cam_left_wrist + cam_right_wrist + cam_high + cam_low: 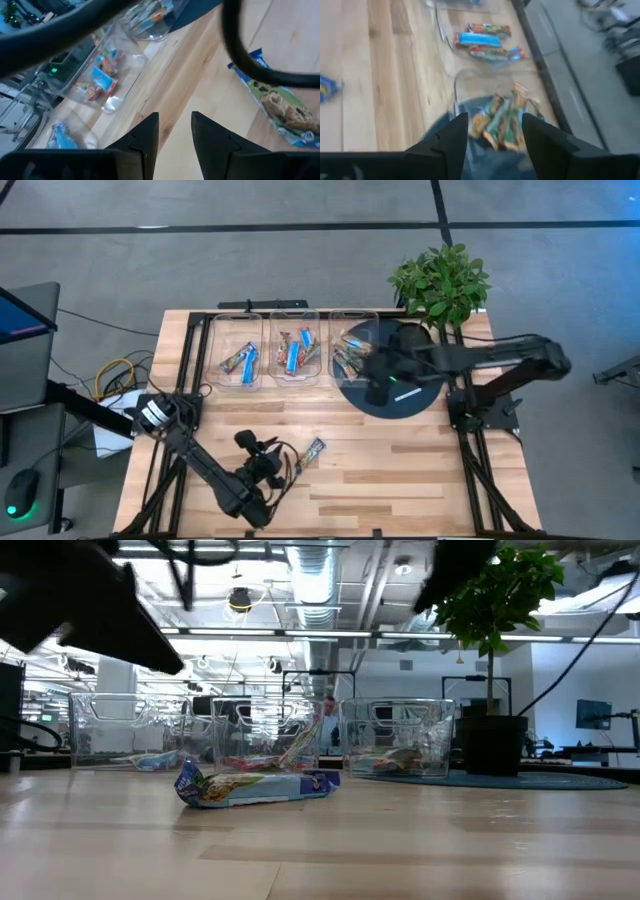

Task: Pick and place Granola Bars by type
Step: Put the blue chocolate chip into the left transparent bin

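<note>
One blue-wrapped granola bar (314,448) lies loose on the table (400,470), its long axis slanting toward the bins, just beside the left gripper (262,465), whose jaws stand slightly apart and empty, while the right gripper (492,132) hangs open over the rightmost bin (352,348), much farther off

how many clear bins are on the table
3, in a row along the table's far edge: left bin, middle bin, and right bin, which sits partly on the dark round disc. None seems hidden.
</note>
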